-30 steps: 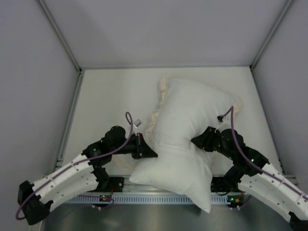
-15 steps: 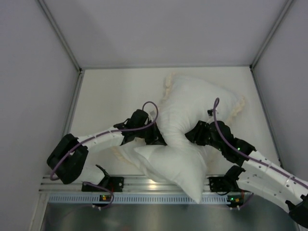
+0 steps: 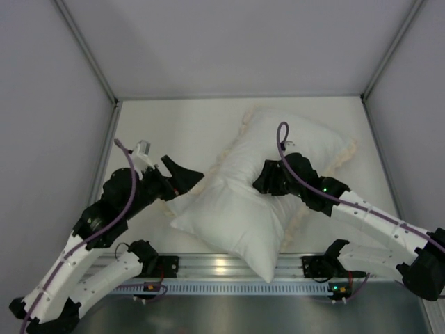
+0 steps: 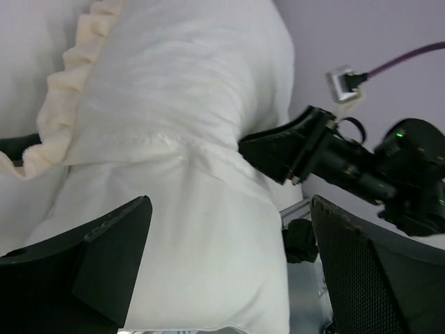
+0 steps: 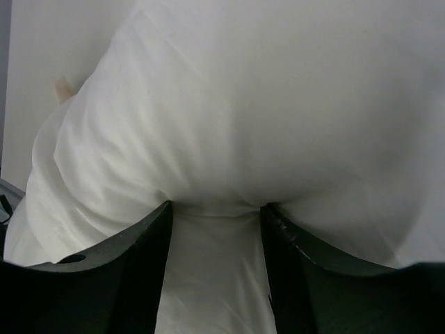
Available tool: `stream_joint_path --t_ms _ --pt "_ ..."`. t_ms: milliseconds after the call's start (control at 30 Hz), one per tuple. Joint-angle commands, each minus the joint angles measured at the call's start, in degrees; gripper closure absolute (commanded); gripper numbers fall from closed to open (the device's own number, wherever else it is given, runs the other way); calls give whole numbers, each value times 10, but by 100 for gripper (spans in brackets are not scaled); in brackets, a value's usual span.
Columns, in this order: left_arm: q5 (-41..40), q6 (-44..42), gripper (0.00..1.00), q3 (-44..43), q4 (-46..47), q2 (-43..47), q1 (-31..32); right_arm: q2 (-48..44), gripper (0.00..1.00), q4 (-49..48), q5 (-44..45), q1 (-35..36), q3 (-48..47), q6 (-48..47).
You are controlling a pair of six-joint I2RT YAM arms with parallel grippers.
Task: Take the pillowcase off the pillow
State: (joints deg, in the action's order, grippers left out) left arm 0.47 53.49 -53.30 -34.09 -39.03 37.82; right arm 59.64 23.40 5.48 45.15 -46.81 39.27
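Where the case [image 3: 306,142] ends in a hem across the waist of the pillow [image 3: 236,229], the right gripper [image 3: 261,185] is opening around a fold of the case's white cloth. The pillow lies slantwise on the bench [image 3: 160,125]. Its cased end points to the far right corner, and its bare end bulges toward the middle of the near edge. A cream frill [image 3: 221,161] edges the case. The left gripper [image 3: 189,177] hangs released, fingers wide, grasping nothing, just beside the pillow on its left-edge side.

Pillow [image 3: 233,226] smooth matt cloth; pillowcase [image 3: 306,139] edge ruffled cream cloth.
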Motion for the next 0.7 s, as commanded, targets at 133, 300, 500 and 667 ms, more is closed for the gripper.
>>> stream_joint_path --t_ms 133,300,500,667 --pt "153 -10 8 69 -53 52 0 7 48 12 37 8 37 52" --pt "223 50 52 183 59 143 0 9 47 36 77 7 58 59" --pt "269 131 87 350 260 100 1 -13 46 47 85 9 87 83" --pt "236 110 90 356 336 -55 19 -26 46 23 46 10 107 74"
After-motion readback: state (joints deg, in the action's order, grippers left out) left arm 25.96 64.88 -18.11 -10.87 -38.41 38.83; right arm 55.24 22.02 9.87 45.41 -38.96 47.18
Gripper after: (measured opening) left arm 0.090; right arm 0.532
